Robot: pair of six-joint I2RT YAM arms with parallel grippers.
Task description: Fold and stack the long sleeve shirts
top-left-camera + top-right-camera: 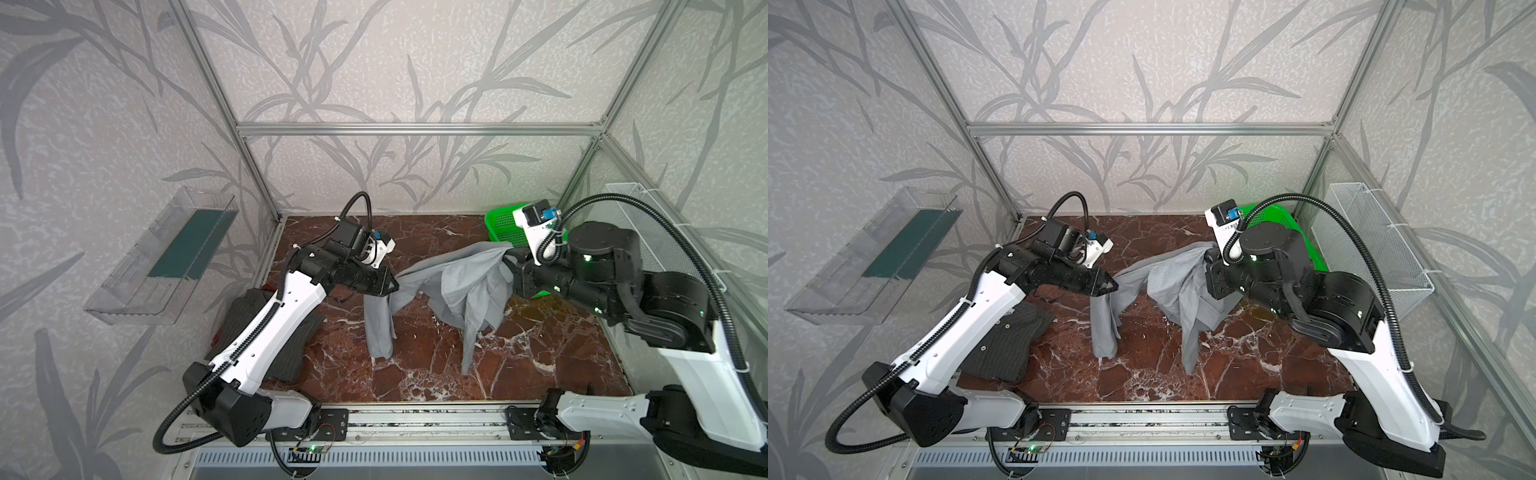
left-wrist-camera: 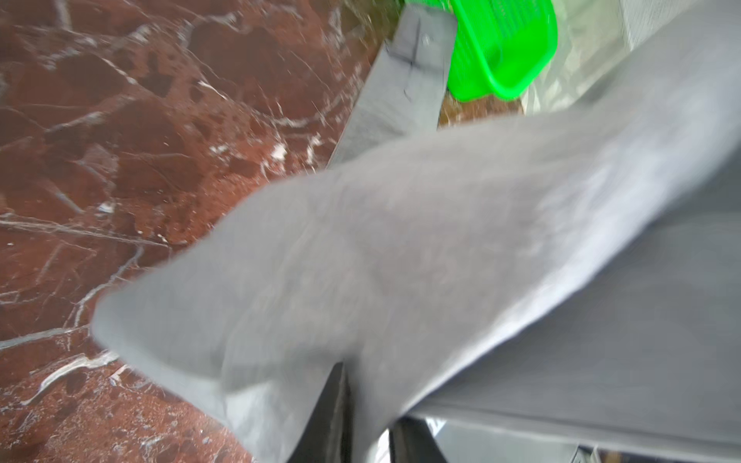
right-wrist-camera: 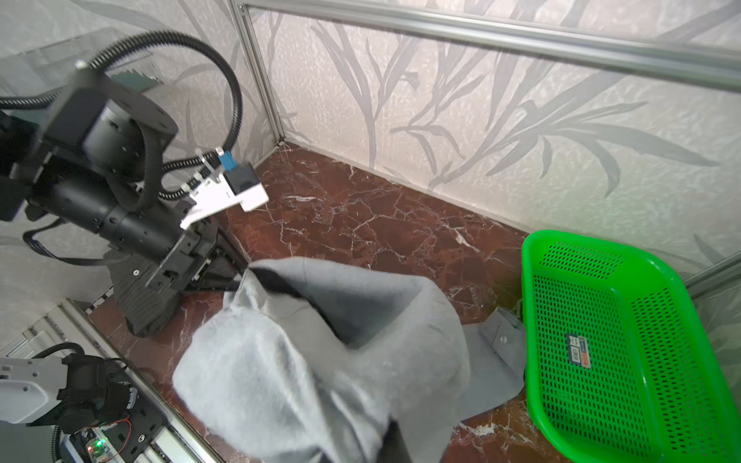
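The left end effector (image 1: 392,286) appears to pinch one edge of the mid-grey shirt (image 1: 461,286), though cloth hides the jaws in its own wrist view. The right end effector (image 1: 510,262) is clenched on a bunched part of the same shirt. The garment therefore hangs in the air between the two, sagging in loose folds. One sleeve (image 1: 378,328) drops straight below the left end effector, and a second length (image 1: 471,340) trails down below the right one towards the tabletop (image 1: 436,374). It looks light, thin and completely limp, so it will likely take the shape of whatever holds it, twist easily and slip from a shallow pinch. Only the cuffs, collar and button strip seem to have any body. Gripping at the shoulder seams or hem corners would probably let it fall flat, which a hold in mid-cloth would not. Farther off, below and behind the left end effector and partly under that arm, the dark pinstriped shirt (image 1: 1000,332) lies as a compact bundle on the tabletop. Just beyond the right end effector sits the green basket (image 1: 503,226), with nothing visible in it. The count is three garments, one grey, one pinstriped and a dark red one under the pinstriped, one basket and two end effectors.
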